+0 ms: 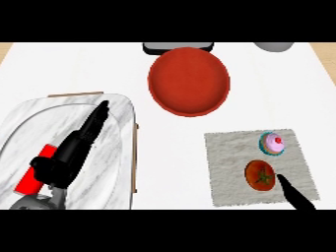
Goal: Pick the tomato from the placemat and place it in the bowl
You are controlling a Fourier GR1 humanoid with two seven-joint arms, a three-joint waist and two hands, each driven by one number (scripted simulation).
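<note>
A red tomato (260, 175) with a green stem lies on the grey placemat (232, 147) at the right of the head view. The red bowl (189, 81) sits farther back, near the middle. My right hand (295, 196) comes in from the lower right corner, open, with one finger just beside the tomato's near right side and another finger up at the far right edge. My left hand (72, 150) is open over the marble tray, fingers pointing away from me.
A pink cupcake (274, 142) in a teal wrapper stands on the placemat just behind the tomato. A large marble tray (119, 147) fills the left side, with a red object (32, 179) under my left forearm. A dark item (159, 47) and a grey one (274, 47) sit at the back edge.
</note>
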